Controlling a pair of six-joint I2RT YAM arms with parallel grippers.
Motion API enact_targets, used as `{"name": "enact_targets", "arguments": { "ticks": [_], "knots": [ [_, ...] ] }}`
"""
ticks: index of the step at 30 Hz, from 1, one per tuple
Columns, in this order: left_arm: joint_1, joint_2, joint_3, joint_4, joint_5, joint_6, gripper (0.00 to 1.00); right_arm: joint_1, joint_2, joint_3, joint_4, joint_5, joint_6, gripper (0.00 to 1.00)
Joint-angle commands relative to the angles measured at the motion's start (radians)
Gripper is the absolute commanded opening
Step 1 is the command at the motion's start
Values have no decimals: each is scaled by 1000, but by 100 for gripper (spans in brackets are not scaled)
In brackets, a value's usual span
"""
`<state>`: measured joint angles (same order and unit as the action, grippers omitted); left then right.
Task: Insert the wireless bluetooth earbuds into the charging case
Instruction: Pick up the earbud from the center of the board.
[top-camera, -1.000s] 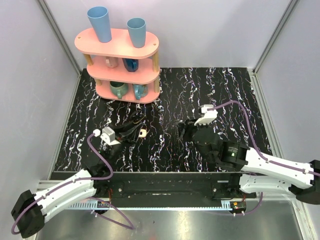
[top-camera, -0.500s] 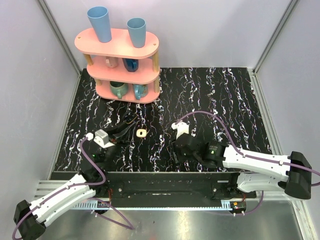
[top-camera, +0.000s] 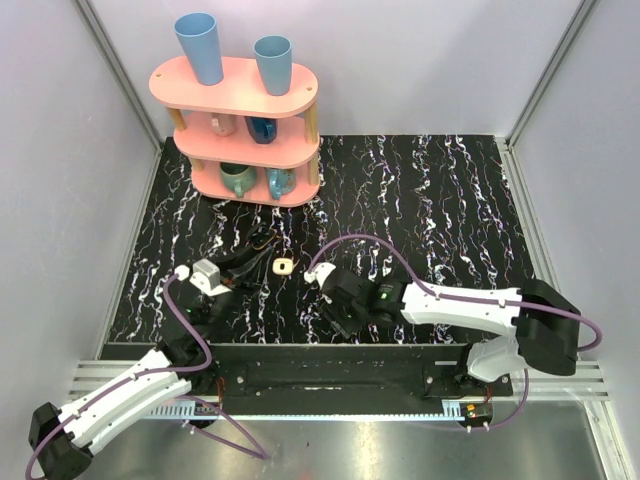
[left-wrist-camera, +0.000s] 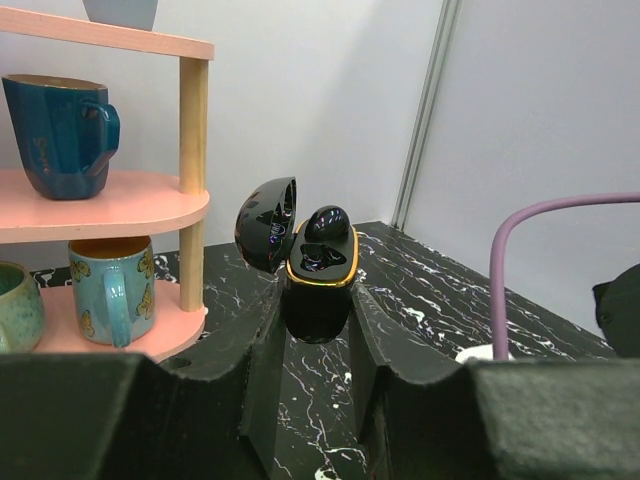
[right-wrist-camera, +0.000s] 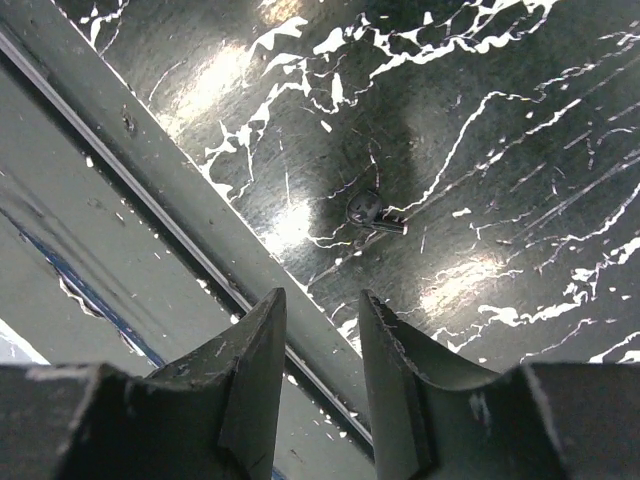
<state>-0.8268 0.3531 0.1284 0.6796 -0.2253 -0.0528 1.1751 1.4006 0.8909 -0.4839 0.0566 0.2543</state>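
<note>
- While the left gripper (left-wrist-camera: 313, 300) clamps the open charging case (left-wrist-camera: 318, 270) between its jaws, the right gripper (right-wrist-camera: 320, 300) hovers half-open and empty.
- Pickup step, I judge: an earbud (right-wrist-camera: 372, 212) lies just beyond its fingertips, so the next move calls for descending, straddling it and pinching gently.

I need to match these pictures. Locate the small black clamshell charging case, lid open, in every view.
Top external: the small black clamshell charging case, gold rim showing, left of centre.
Left wrist: mid-picture, lid open, gripped by the left tool.
Right wrist: not in it.
Shared landmark: the black white-veined marble tabletop.
</note>
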Motion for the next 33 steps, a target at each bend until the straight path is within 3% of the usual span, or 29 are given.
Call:
{"name": "enact_targets", "arguments": {
  "ticks": [1, 11, 33],
  "knots": [
    [5, -5, 30, 32, 0, -1, 0, -8, 43, 62, 39, -46, -93, 43],
    [5, -37, 20, 12, -9, 1, 0, -14, 179, 71, 108, -18, -125, 41],
    [5, -48, 8, 9, 0, -13, 0, -49, 264, 82, 133, 61, -164, 40]
  ]
}}
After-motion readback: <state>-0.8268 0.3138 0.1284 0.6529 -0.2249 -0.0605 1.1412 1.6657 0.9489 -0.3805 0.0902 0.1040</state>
